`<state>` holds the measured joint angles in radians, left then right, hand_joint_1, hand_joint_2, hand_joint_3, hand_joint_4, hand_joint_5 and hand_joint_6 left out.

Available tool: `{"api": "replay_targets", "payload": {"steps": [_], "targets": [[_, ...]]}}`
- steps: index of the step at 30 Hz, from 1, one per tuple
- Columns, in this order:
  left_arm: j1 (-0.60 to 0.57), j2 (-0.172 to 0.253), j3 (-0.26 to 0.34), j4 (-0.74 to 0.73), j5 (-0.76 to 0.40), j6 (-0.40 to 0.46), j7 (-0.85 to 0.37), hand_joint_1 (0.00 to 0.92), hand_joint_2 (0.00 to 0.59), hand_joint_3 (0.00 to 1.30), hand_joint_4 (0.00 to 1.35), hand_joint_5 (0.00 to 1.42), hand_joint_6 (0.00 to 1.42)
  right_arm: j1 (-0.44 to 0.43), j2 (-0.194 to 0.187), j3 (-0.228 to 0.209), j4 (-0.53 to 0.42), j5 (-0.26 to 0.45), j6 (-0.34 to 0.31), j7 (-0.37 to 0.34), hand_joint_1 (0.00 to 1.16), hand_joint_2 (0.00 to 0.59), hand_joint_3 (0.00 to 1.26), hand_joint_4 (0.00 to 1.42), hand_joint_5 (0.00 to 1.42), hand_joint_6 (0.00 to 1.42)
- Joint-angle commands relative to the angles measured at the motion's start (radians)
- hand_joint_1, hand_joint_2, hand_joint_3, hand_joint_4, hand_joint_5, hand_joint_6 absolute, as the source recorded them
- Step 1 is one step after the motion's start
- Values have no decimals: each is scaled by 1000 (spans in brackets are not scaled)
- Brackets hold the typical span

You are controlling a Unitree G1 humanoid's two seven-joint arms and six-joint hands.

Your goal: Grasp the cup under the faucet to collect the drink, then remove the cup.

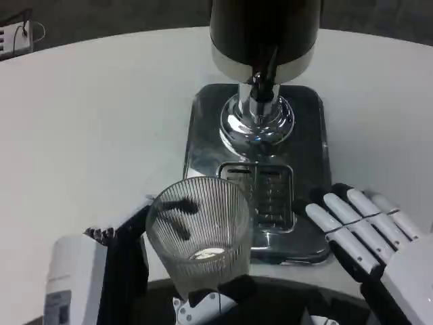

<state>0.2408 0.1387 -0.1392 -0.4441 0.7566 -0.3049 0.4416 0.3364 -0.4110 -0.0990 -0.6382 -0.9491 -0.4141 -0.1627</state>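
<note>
The white desk (101,122) carries a drink dispenser (264,40) on a steel drip tray (203,135), ahead of both hands. The ribbed cup (199,233) is gripped by the left hand (128,264), short of the faucet (260,84). The right hand (365,233) is spread, holding nothing. If misaligned, drink could miss the cup.

One ribbed clear cup (198,233) stands upright, held by the left hand (125,261), whose dark fingers show through the glass. One drink dispenser (264,40) with one faucet (260,84) stands beyond both hands on one shiny metal base (203,135). One drip grate (265,193) lies just left of the right hand (369,233). Two hands are over one white surface (88,122).
</note>
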Motion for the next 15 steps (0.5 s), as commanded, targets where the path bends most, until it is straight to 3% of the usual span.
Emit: {"api": "replay_targets", "payload": {"steps": [1, 8, 15], "targets": [[-1, -5, -7, -15, 2, -29, 2, 535, 248, 1005, 1183, 1347, 1424, 7, 2, -1, -17, 0, -4, 11, 222, 514, 126, 84, 73, 113], [-38, -8, 2, 20, 7, -20, 14, 535, 248, 1005, 1183, 1347, 1424, 22, 10, -16, -23, 2, 7, 12, 223, 518, 126, 84, 73, 113], [-204, 6, 45, 169, 16, 0, 46, 535, 248, 1005, 1183, 1347, 1424, 51, 16, -31, -39, 2, 14, 18, 224, 519, 126, 84, 78, 113]]}}
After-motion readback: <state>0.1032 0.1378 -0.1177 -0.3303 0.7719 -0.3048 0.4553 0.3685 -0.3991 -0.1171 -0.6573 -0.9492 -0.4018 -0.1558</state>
